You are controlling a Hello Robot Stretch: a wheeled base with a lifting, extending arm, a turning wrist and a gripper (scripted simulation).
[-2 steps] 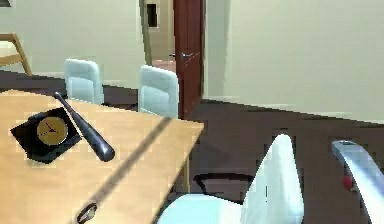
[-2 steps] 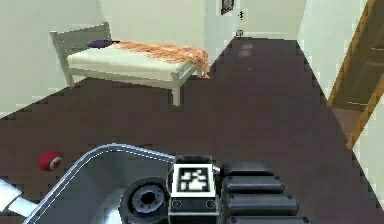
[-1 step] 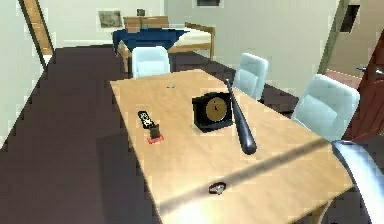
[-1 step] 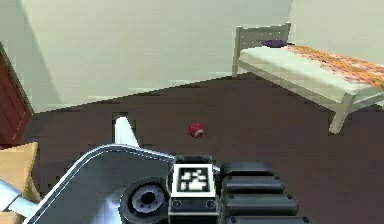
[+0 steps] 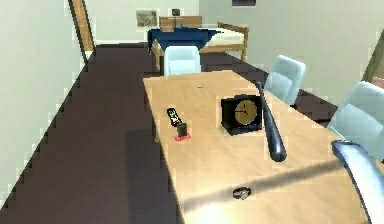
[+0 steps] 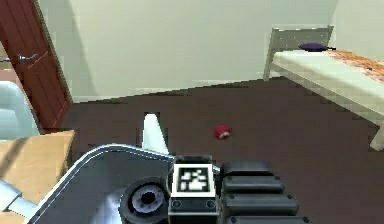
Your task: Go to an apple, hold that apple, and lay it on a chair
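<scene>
Forward view, far left: brown door [image 5: 80, 25], then a framed picture [image 5: 147, 17] on the far wall and a bed with blue cover [image 5: 185, 38]. The wooden desk [image 5: 210, 160] runs from near to far. On it, left to right: black remote [image 5: 175, 117], small red item [image 5: 182, 137] at the remote's near end, black clock [image 5: 240, 115], dark bat-shaped stick [image 5: 270, 125] and, nearer, a tiny dark object [image 5: 243, 190]. A pale blue chair [image 5: 181, 60] stands at the desk's far end, with two more chairs [image 5: 285, 75] along its right side. A grey part of my arm [image 5: 360, 170] is near right.

Arm side view, left: dark red door [image 6: 30, 55], desk corner [image 6: 30, 165], and the curved grey finger of my gripper with a white upright piece [image 6: 152, 132] behind it. The dark body of the jaws sits at the bottom edge, right of the white marker [image 6: 193, 180] on the arm [image 6: 250, 195]. Its far end is not clear, so I cannot tell how wide the jaws are or whether they hold anything. A red round blob [image 6: 221, 130], apple-like in colour and shape, lies on the dark floor [image 6: 280, 120], apart from the arm, midway toward the bed [image 6: 330, 70] at far right. A dark purple thing [image 6: 315, 46] lies on that bed.
</scene>
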